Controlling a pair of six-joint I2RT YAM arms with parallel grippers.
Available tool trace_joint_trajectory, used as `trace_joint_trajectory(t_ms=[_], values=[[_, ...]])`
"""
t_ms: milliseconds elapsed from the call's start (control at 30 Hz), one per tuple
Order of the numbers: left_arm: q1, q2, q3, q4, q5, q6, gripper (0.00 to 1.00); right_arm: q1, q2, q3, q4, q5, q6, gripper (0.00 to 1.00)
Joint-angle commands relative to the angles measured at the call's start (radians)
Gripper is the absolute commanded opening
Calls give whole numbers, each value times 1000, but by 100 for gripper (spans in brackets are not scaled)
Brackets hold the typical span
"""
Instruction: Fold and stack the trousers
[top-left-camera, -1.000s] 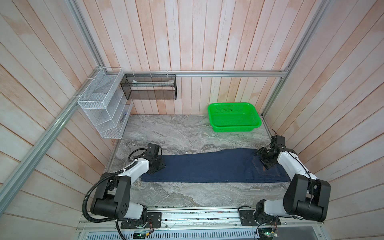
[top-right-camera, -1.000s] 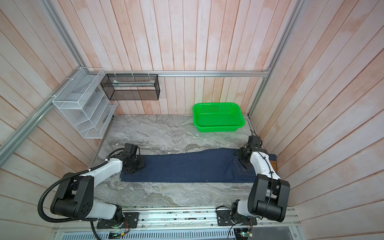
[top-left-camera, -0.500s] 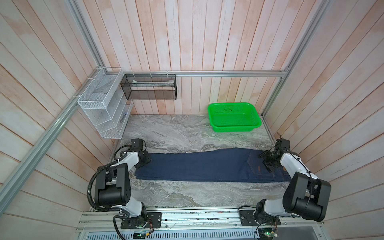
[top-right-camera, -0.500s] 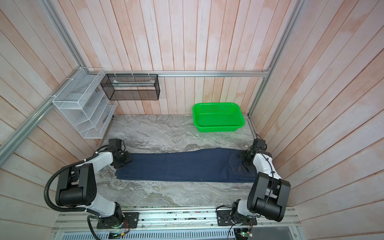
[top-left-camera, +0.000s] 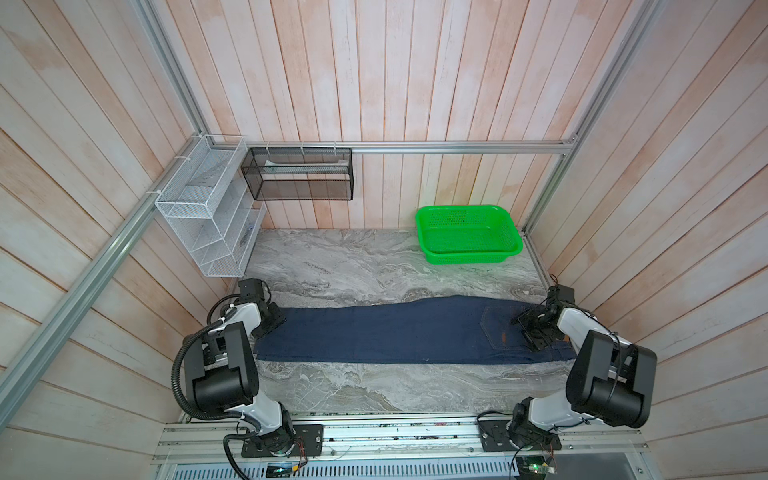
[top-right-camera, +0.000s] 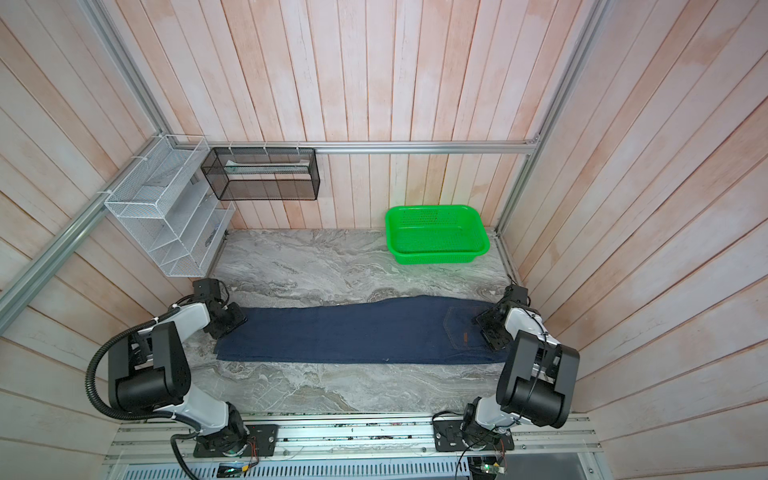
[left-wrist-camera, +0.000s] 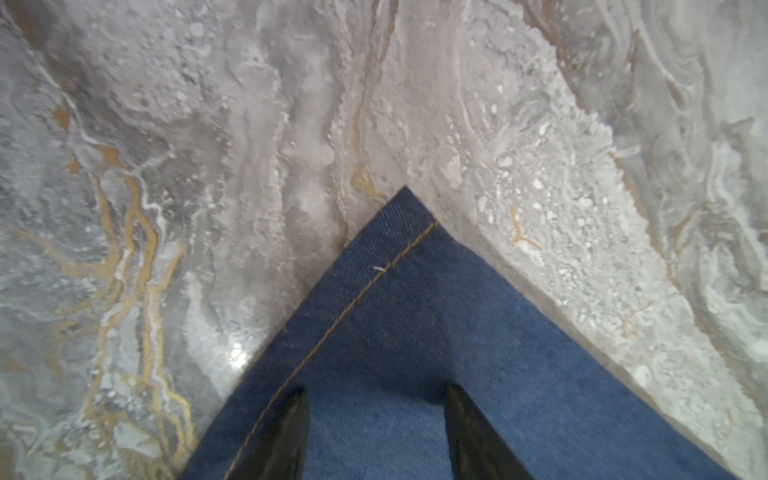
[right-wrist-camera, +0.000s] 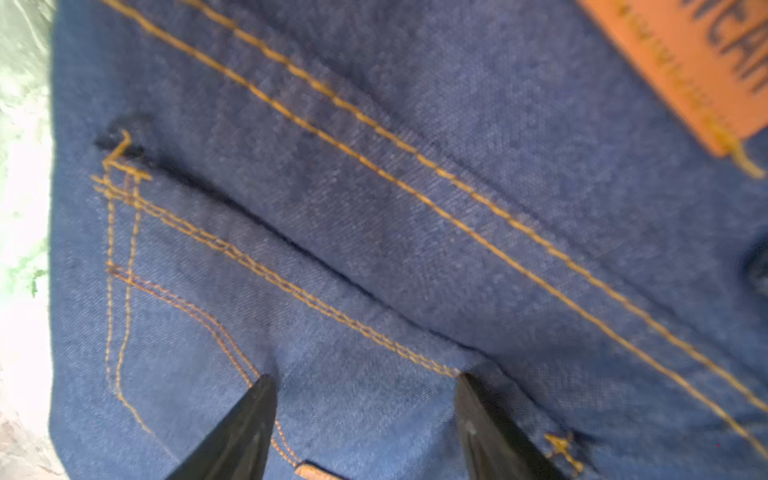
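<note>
Left jaws stand parted and empty over the hem corner (left-wrist-camera: 405, 199) of the trousers (left-wrist-camera: 415, 353), with flat denim showing between the black tips. Right jaws, spread wider and also empty, are poised above a back pocket (right-wrist-camera: 199, 324), with the tan patch (right-wrist-camera: 685, 70) at upper right of that wrist view.

In both top views the trousers (top-left-camera: 395, 332) lie as one long navy strip across the lower middle of the bench (top-left-camera: 353, 262), hem at left and waist at right, apparently already halved lengthwise. The step in hand looks to be the crosswise fold. Done well, the left jaws would close on every layer at the hem corner, lift just clear, and carry it rightward onto the waist with edges square. The right jaws would pin the waist so the strip cannot slide. A one-layer pinch would likely skew the fold.

The bench looks like smooth grey veined marble, so denim may slip. A green basket (top-left-camera: 459, 207) sits at upper right. A white rack (top-left-camera: 199, 232) and a black mesh box (top-left-camera: 299, 174) hang at upper left on pale plank walls (top-left-camera: 415, 83).
</note>
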Motion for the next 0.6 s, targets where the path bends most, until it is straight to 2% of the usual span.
trace_joint_trajectory(t_ms=[0, 133, 333, 567], values=[[17, 12, 0, -27, -23, 22, 56, 0, 77, -41, 16, 8, 0, 71], [10, -73, 9, -54, 25, 17, 58, 19, 88, -55, 12, -7, 11, 70], [0, -254, 90, -214, -8, 43, 69, 73, -11, 30, -39, 34, 47, 70], [30, -231, 99, -302, 11, 107, 87, 173, -26, 103, -49, 26, 59, 70]])
